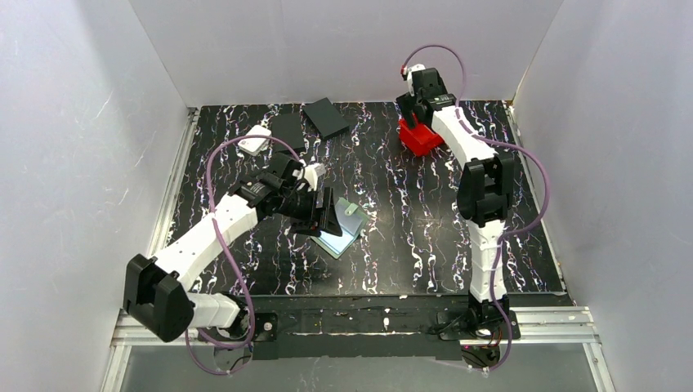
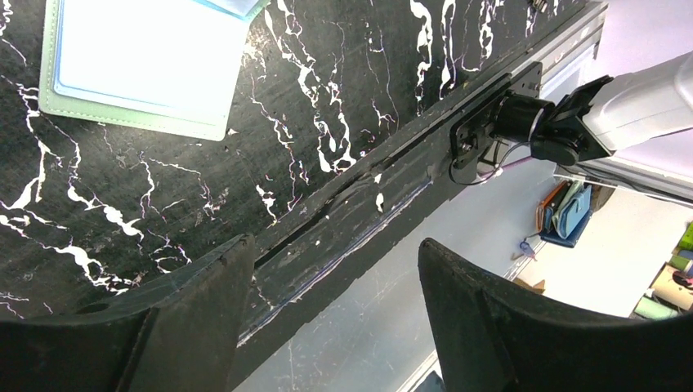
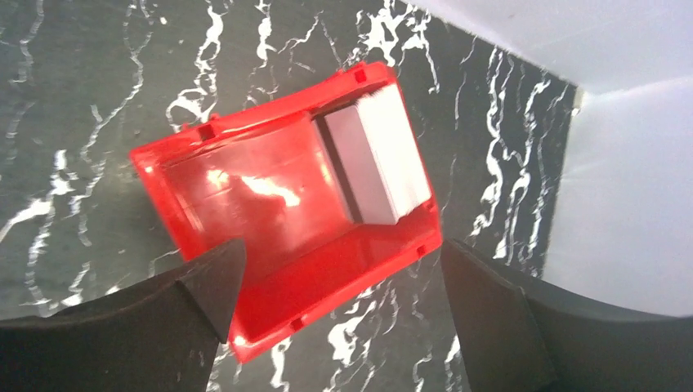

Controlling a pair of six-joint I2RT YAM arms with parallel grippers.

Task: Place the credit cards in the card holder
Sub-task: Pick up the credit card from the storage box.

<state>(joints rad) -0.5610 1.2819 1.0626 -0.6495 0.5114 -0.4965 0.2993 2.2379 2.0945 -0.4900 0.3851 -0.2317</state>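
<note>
— The credit cards [image 3: 380, 155]?
— In the red bin [image 3: 163, 192], 1 o'clock on the table [image 1: 409, 245], below your spread right gripper [image 3: 339, 253]. Likely thin, stiff, slick: pinch the edges. The card holder [image 2: 139, 65] lies open by your left gripper [image 2: 335, 245], also spread.

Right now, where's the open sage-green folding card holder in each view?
Top external: sage-green folding card holder lies open mid-table, just left of centre.
Left wrist: card holder at top-left corner, cropped.
Right wrist: not in view.
Shared landmark: black white-veined tabletop.
</note>
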